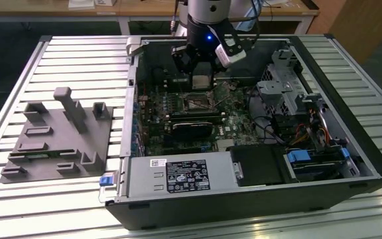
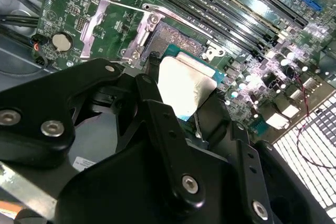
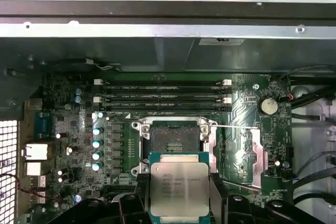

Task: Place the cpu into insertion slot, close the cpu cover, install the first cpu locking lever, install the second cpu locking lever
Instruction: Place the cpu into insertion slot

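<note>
My gripper (image 1: 201, 80) is shut on the cpu (image 3: 179, 186), a flat square chip with a pale metal top, gripped by two opposite edges. It hangs tilted just above the motherboard, beside the insertion slot (image 3: 173, 137), whose dark centre lies bare. In the second wrist view the cpu (image 2: 184, 85) hovers at the edge of the insertion slot (image 2: 176, 35) and does not touch it. The cpu cover (image 3: 254, 153), a thin silvery frame, lies flipped open beside the socket, as the second wrist view also shows. A thin wire lever (image 3: 233, 126) stands raised across it.
Long black memory slots (image 3: 163, 95) run along the far side of the socket. A black card (image 1: 192, 130) lies past the socket toward the power supply (image 1: 177, 177). The drive cage (image 1: 284, 94) and cables are at the exterior view's right. A grey fixture (image 1: 58, 134) sits outside the case.
</note>
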Controlling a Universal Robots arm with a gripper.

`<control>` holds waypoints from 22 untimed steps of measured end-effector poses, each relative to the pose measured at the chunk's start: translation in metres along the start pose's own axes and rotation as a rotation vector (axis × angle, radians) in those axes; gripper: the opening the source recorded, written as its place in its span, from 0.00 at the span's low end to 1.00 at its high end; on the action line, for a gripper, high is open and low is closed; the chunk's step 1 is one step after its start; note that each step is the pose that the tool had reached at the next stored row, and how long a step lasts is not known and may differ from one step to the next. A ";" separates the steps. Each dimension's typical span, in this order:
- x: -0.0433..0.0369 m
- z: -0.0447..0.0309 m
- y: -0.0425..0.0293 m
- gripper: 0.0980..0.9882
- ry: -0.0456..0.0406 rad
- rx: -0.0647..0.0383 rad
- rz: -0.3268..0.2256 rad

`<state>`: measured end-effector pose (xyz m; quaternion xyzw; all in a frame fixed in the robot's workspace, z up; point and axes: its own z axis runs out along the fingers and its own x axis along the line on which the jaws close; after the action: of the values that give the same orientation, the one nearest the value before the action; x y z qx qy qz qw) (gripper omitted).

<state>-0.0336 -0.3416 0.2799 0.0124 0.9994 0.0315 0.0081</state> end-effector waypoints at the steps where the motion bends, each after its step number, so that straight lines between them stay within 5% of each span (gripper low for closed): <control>1: 0.0000 0.0014 -0.0001 0.49 -0.0008 0.000 0.000; 13: 0.0003 0.0210 0.0000 0.49 -0.0060 0.000 0.000; 22: -0.0005 0.0288 0.0021 0.49 -0.0061 0.000 0.000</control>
<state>-0.0326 -0.3377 0.2514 0.0123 0.9994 0.0315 0.0111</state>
